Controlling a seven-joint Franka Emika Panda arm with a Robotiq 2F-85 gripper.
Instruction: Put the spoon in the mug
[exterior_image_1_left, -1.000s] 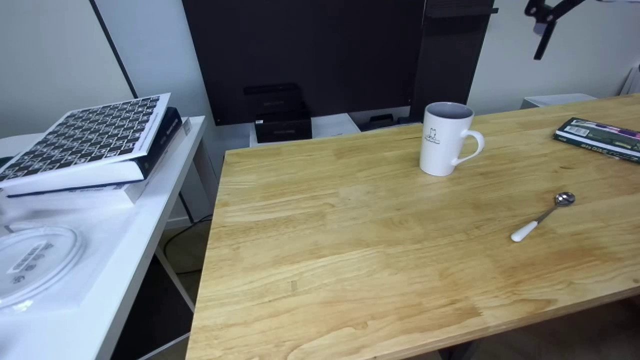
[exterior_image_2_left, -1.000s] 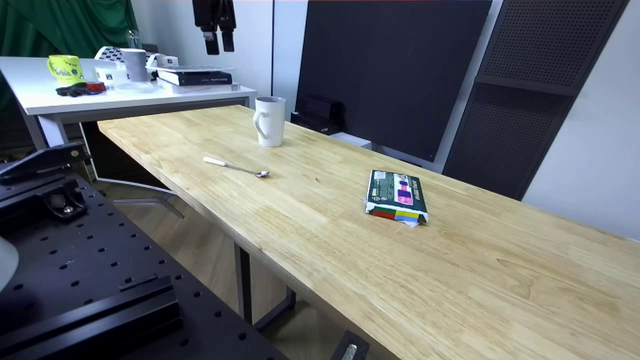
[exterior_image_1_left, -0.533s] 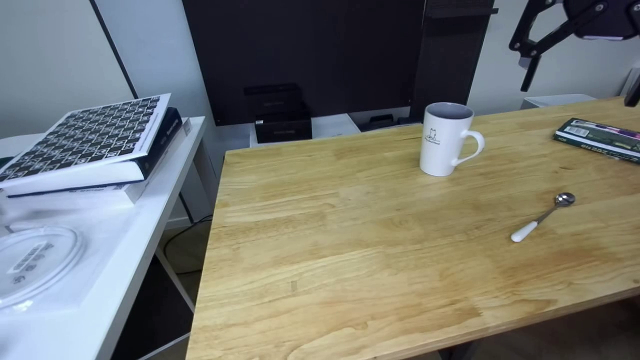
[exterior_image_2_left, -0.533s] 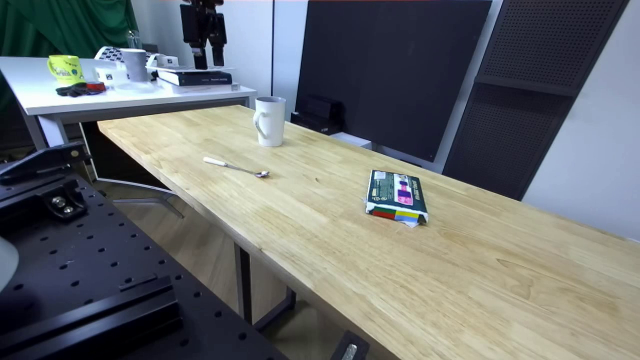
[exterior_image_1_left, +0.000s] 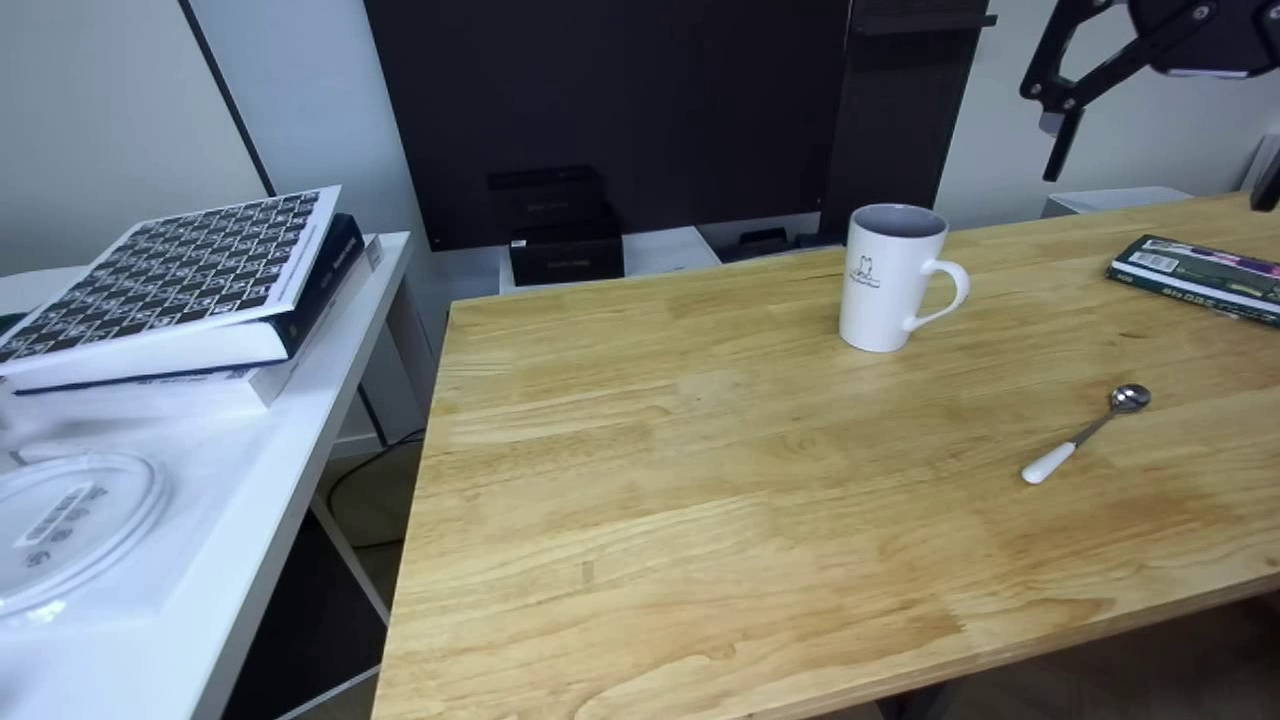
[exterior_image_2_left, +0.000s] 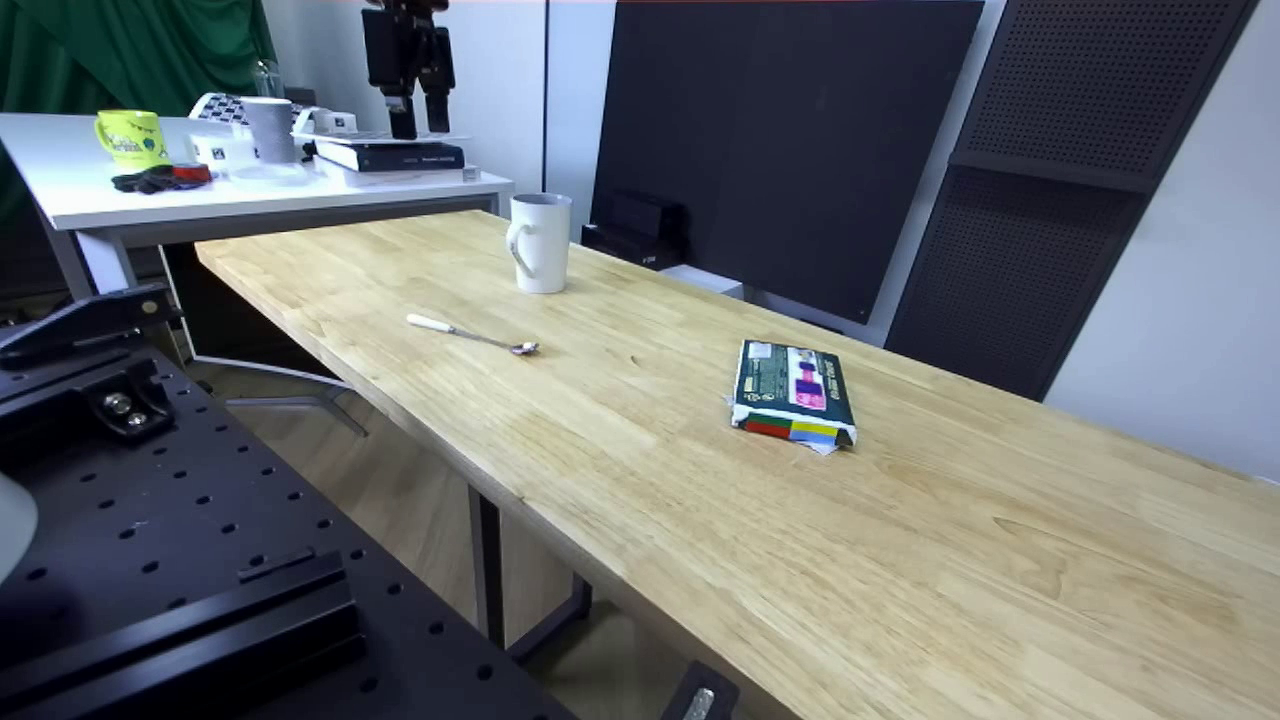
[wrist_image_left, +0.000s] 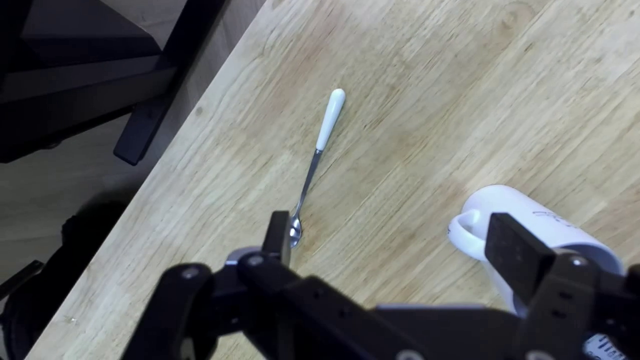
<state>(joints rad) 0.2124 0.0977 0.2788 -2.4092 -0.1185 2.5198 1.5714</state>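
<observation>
The spoon lies flat on the wooden table in both exterior views. It has a white handle and a silvery bowl. It also shows in the wrist view, its bowl partly behind a fingertip. The white mug stands upright on the table in both exterior views, with a grey inside. In the wrist view the mug is at the right, partly hidden by a finger. My gripper is open and empty, in the air above the table. It also shows in both exterior views.
A dark green package lies on the table beyond the spoon, and shows in an exterior view. A white side table holds books, a yellow mug and a grey cup. A black perforated base stands by the table's edge.
My gripper has come down, with most of that motion in the earlier half second, and is almost still since. It stays open. The spoon and the mug have not moved.
</observation>
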